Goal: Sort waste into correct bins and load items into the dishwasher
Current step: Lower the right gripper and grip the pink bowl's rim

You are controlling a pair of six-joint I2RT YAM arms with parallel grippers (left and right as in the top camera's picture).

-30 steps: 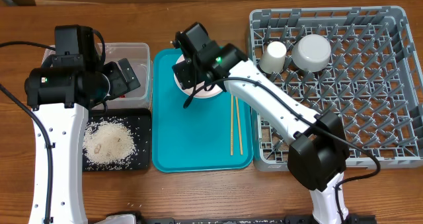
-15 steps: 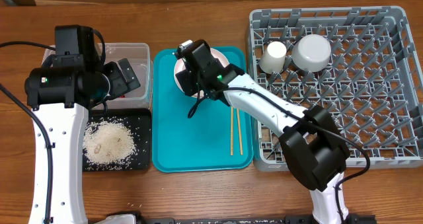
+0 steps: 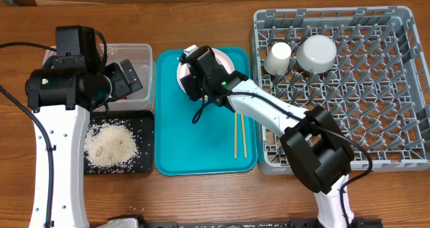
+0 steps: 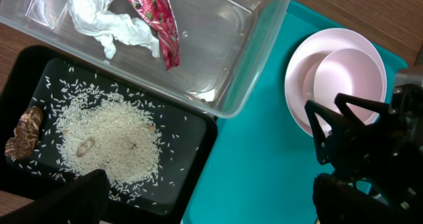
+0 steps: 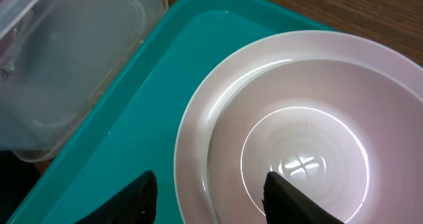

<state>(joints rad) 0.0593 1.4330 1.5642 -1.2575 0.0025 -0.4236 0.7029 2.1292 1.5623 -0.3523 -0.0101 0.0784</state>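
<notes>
The nearest hazard is the pair of chopsticks lying loose by the teal tray's right edge. They lie roughly between the bowl and the rack, and a low carry could sweep them off. Farther back, at the middle of that tray's far end, the pink bowl sits nested on the plate. A one-sided pinch on its smooth, thin wall looks likely to slip or let the bowl swing. The outer finger could also catch the plate's rim and drag or tip the plate along with it. Farthest, the grey rack already holds a cup and a second bowl at its far-left corner, so a crowded set-down there might knock them. The left pincer hangs spread to its widest and empty. It is above the join of the black tray of rice and the clear tub, which holds the tissue and the red wrapper. The right pincer stands about half open over the near side of the bowl. One finger is outside, over the plate's rim, and the other is over the bowl's hollow. It grips nothing, and I cannot tell whether a tip touches the ware.
</notes>
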